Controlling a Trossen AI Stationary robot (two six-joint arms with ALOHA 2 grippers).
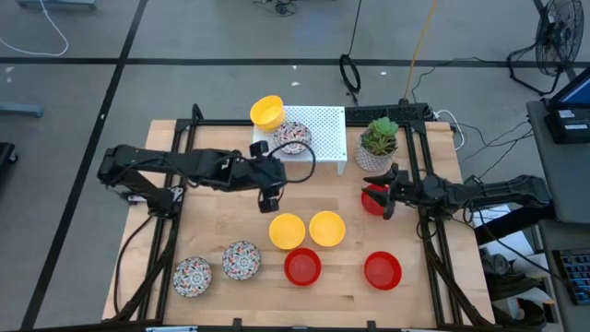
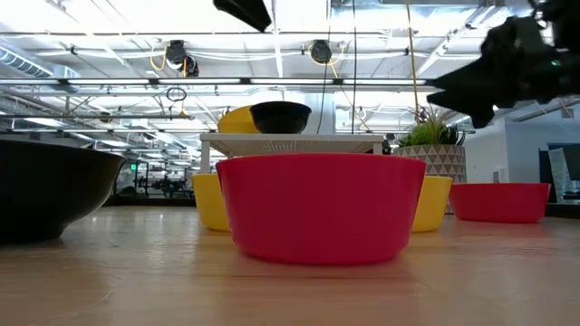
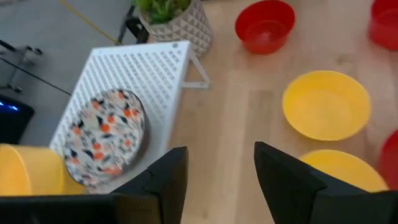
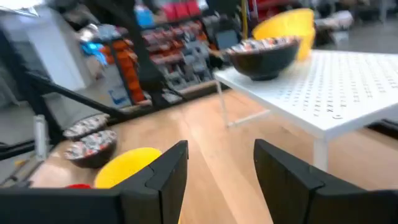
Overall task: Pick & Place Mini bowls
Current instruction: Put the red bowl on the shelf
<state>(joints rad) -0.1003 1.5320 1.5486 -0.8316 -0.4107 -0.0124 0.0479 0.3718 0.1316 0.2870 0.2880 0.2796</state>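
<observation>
on the right side of the tabletop (image 1: pixel 221 221), one red bowl (image 1: pixel 372 199) is partly covered by the right gripper (image 1: pixel 388 198), which hangs over it beside the plant pot (image 1: pixel 377 148); from above only part of the bowl's rim shows, and contact with it cannot be confirmed. right wrist view shows the fingers (image 4: pixel 163 171) spread apart with nothing between them. the left gripper (image 1: pixel 269 198) hangs above bare wood in front of the white perforated rack (image 1: pixel 324 129), fingers (image 3: pixel 163 180) likewise parted and empty.

bowl positions:
- rack: one mosaic bowl (image 1: pixel 292 138) stands on it; one yellow bowl (image 1: pixel 267 112) sits at its far left corner, overhanging the edge. in the low view these two are visible above the nearest red bowl (image 2: pixel 319 206).
- tabletop centre: two yellow bowls (image 1: pixel 287 231) (image 1: pixel 327 228) side by side, touching or nearly so.
- near edge: two mosaic bowls (image 1: pixel 192 276) (image 1: pixel 241 260) at left, two red bowls (image 1: pixel 302 266) (image 1: pixel 383 270) at right.

all visible bowls are empty. the low view cuts off one dark bowl (image 2: pixel 45 190) at its left border.
</observation>
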